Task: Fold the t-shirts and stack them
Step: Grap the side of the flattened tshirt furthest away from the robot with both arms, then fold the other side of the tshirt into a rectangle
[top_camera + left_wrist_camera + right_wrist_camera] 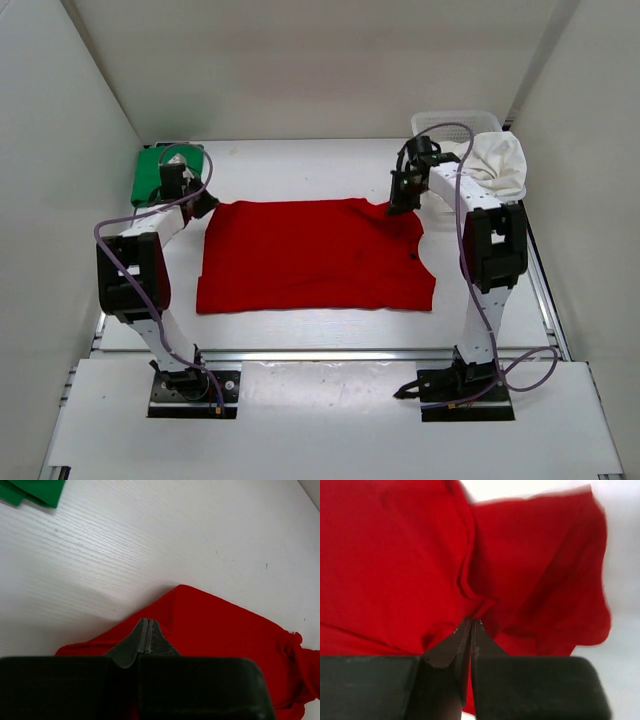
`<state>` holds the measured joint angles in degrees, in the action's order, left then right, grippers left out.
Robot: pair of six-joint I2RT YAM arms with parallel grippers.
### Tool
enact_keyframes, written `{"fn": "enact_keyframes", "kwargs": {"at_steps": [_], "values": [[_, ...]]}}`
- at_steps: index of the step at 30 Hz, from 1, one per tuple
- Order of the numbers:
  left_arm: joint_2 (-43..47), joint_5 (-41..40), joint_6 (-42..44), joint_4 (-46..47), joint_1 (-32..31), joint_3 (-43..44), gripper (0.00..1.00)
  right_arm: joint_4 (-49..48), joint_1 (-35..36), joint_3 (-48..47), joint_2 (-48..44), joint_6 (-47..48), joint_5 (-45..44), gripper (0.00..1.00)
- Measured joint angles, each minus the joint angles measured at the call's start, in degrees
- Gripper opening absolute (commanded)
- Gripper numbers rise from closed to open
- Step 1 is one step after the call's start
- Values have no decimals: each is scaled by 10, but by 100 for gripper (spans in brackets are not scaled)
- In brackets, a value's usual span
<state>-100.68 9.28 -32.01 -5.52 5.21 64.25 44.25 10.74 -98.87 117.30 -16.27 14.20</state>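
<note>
Top external, left tool point(206, 204), right tool point(397, 206) clamped on red t-shirt point(310, 258) far corners

Both arms rise off their bases with elbows bent high and outboard, forearms reaching forward and angled down. Left arm point(132, 272): wrist turned inward, left gripper point(204, 206) low near the table. Its fingers point(131, 647) are pressed flat together with no gap, pinching the far-left corner of the red t-shirt point(310, 255). Right arm point(493, 245): roughly mirrored, wrist pitched down, right gripper point(399, 205) at the far-right corner. Its fingers point(447, 647) are closed tip to tip, cloth puckered at the tips. The grippers are well apart and about level.
</note>
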Motion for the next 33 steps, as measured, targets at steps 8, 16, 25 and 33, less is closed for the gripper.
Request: {"fn": "enact_keyframes", "kwargs": {"at_steps": [8,16,25,33], "values": [[4,6,-7,-2,-9,-1,0,-116,-8,64,-48,-9,26,0],[90,6,-13,2,7,-72,0,-234,-50,266,-205,-48,76,0],[151,27,-25,4,66,-122,0,-306,-89,417,-353,-90,101,0],[178,28,-21,-8,67,-133,0,-338,-92,540,-478,-118,93,0]]}}
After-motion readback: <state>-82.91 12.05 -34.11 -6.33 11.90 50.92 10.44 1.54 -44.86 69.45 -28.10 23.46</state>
